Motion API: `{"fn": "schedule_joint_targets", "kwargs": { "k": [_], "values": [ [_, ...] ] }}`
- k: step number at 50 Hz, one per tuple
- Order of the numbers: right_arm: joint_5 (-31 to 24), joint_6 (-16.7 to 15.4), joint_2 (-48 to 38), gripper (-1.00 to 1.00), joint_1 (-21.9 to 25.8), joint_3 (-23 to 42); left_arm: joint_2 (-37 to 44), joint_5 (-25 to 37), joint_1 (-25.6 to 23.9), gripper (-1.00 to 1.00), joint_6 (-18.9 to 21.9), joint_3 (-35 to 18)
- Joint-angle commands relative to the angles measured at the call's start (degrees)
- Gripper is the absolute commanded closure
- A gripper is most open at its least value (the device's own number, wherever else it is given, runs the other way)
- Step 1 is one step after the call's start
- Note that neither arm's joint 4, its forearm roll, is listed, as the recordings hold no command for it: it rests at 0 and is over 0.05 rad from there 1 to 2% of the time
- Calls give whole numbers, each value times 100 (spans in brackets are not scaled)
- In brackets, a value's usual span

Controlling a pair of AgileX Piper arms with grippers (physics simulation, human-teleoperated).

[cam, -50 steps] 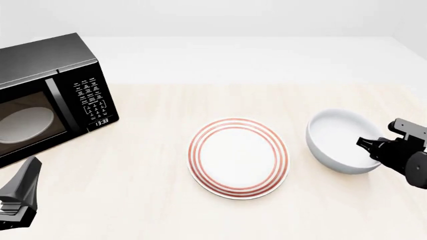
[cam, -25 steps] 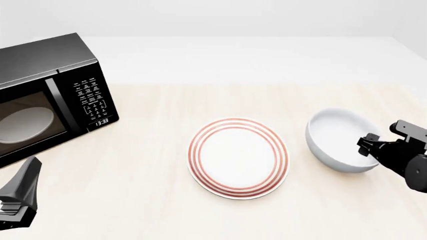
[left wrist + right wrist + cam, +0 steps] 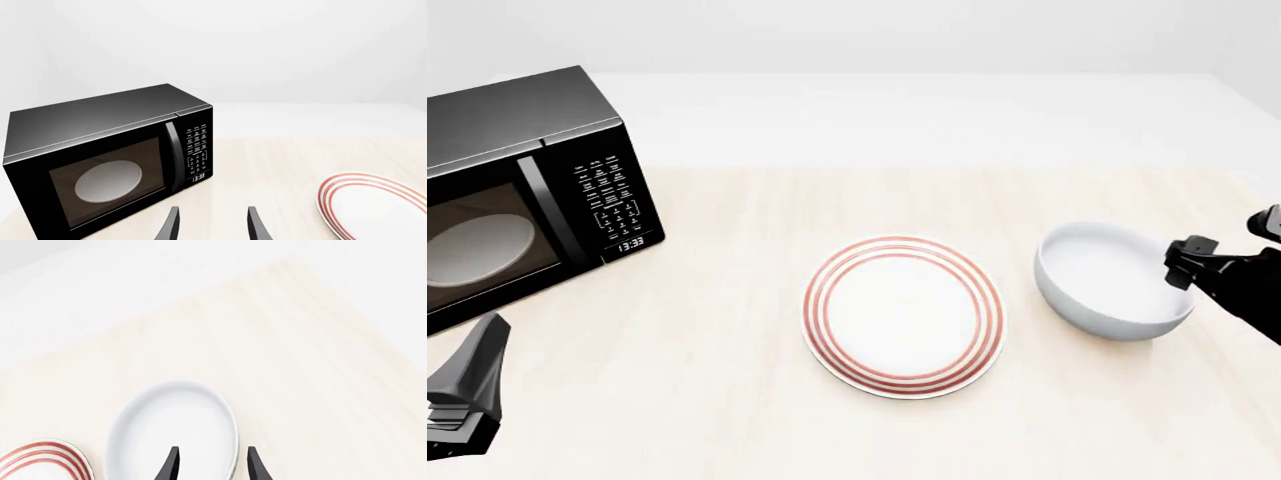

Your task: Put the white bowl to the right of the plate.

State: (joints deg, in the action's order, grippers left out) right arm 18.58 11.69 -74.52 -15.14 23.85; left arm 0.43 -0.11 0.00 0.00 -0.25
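The white bowl (image 3: 1110,282) stands upright on the table just right of the red-ringed plate (image 3: 904,316), with a narrow gap between them. My right gripper (image 3: 1181,265) is open at the bowl's right rim. In the right wrist view its fingertips (image 3: 212,450) straddle that rim of the bowl (image 3: 170,425), one finger over the inside and one outside; whether they touch it I cannot tell. An edge of the plate (image 3: 41,460) shows there too. My left gripper (image 3: 486,338) is open at the table's near left, holding nothing (image 3: 212,211).
A black microwave (image 3: 527,190) with a closed glass door stands at the far left, a pale oval dish (image 3: 474,248) visible inside. In the left wrist view the microwave (image 3: 113,160) is just ahead of the fingers, the plate (image 3: 377,205) off to one side.
The right gripper has drawn back to the right and risen from the bowl's near-right side to its right rim. The bowl barely shifted. The left arm is still.
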Motion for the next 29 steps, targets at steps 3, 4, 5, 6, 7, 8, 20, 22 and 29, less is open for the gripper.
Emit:
{"fn": "schedule_joint_targets", "kwargs": {
  "k": [3,4,5,6,7,8,20,22,29],
  "values": [
    [-1073,-166,2088,-100,464,-352,0,0,0,-100,0,0],
    [-1145,-194,2235,-100,513,-382,0,0,0,-100,0,0],
    [-1171,-148,2310,-100,528,-412,0,0,0,-100,0,0],
    [-1199,-85,2475,-100,592,-472,0,0,0,-100,0,0],
    [-1216,-105,2535,-100,614,-501,0,0,0,-100,0,0],
    [-1225,-112,2638,-100,640,-550,0,0,0,-100,0,0],
    [-398,70,3112,-100,958,-1461,0,0,0,-100,0,0],
    [-408,68,3407,-100,945,-1613,0,0,0,-100,0,0],
    [-557,-171,4330,-100,725,-2236,0,0,0,-100,0,0]
  ]
}}
